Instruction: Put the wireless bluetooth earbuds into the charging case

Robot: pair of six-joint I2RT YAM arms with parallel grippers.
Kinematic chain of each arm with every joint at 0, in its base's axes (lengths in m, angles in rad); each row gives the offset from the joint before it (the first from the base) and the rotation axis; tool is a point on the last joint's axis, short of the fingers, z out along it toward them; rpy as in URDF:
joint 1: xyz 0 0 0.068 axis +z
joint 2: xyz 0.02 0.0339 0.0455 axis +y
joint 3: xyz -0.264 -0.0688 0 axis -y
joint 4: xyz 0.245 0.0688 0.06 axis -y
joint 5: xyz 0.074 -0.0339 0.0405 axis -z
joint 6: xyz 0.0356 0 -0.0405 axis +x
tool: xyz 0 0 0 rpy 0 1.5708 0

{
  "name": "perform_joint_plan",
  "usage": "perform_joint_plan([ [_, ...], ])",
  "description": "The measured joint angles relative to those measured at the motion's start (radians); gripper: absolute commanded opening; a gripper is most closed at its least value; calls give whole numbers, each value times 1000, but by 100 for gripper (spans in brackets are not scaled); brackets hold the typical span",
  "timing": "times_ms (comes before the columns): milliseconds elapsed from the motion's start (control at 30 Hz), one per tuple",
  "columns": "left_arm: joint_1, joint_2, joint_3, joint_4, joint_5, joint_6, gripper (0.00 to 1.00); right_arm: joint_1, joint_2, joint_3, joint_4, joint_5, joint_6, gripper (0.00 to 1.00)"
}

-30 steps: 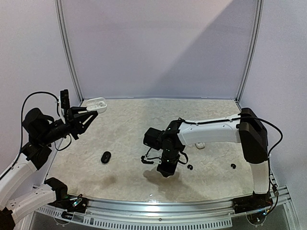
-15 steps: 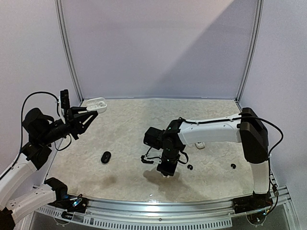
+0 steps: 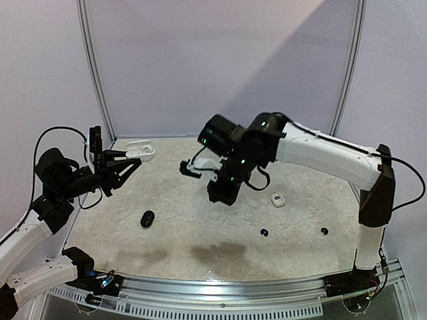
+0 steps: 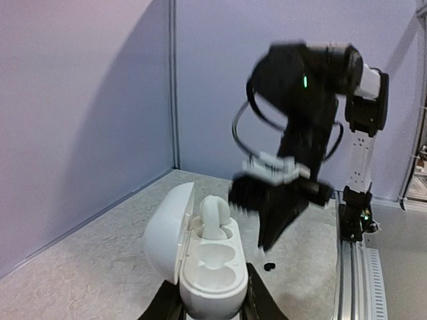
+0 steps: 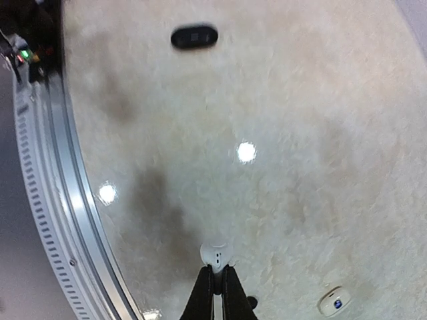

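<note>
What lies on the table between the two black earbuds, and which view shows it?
Nothing: the table is bare between the inner black earbud and the outer black earbud, as the top external view shows.

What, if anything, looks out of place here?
Nothing broken or spilled. Two black earbuds lie loose on the table, apart from the black case. The white case in the left fingers stands open, one bud seated.
</note>
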Motion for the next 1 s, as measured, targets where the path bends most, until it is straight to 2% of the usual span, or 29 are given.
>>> perform_joint_plan([
  [233, -121, 55, 43, -23, 80, 82, 0, 24, -125, 246, -14, 10, -17, 0],
  [433, -208, 106, 76, -45, 119, 137, 0, 107, -175, 310, 53, 2, -35, 0],
  [700, -290, 177, 113, -70, 124, 212, 0, 216, -113, 415, 91, 8, -96, 0],
  [1000, -354, 222, 154, -127, 86, 309, 0, 243, -36, 422, 58, 24, -145, 0],
])
